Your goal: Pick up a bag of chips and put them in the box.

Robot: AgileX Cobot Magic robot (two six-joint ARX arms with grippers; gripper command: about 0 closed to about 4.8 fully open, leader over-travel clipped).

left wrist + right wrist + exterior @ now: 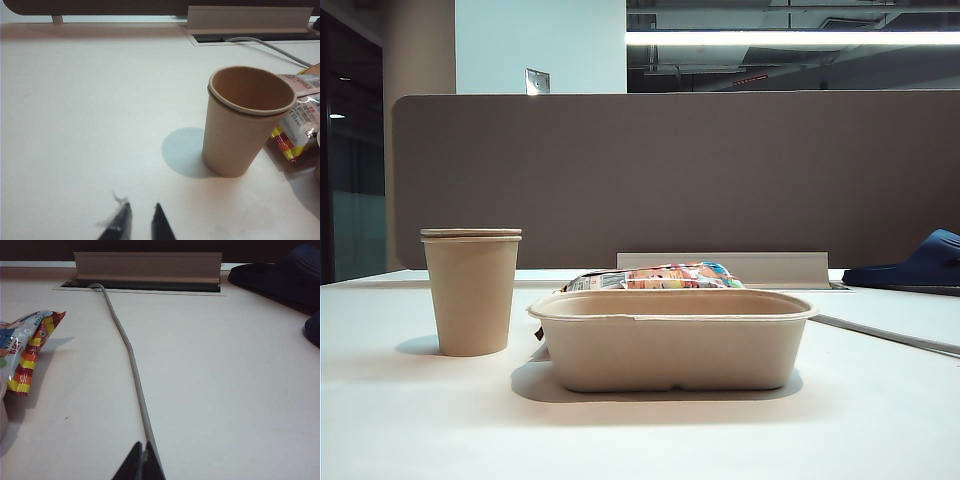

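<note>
The left gripper [141, 220] hangs low over bare desk [90, 125] near the paper cup [247, 120], jaws slightly parted, empty; the right gripper [141, 462], jaws pressed together, hovers by a cable [131, 360]; the bag of chips [655, 277] lies on the desk just behind the box [670, 340], likely awaiting pickup.

L gripper [141, 216] jaws slightly apart; R gripper [142, 454] jaws together

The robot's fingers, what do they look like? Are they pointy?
Yes, pointy. Only the tips show. The left gripper has two thin black fingers tapering to points, with a wispy pale scrap stuck on one. The right gripper has the same dark, wedge-shaped fingers. The arms themselves are out of view.
</note>
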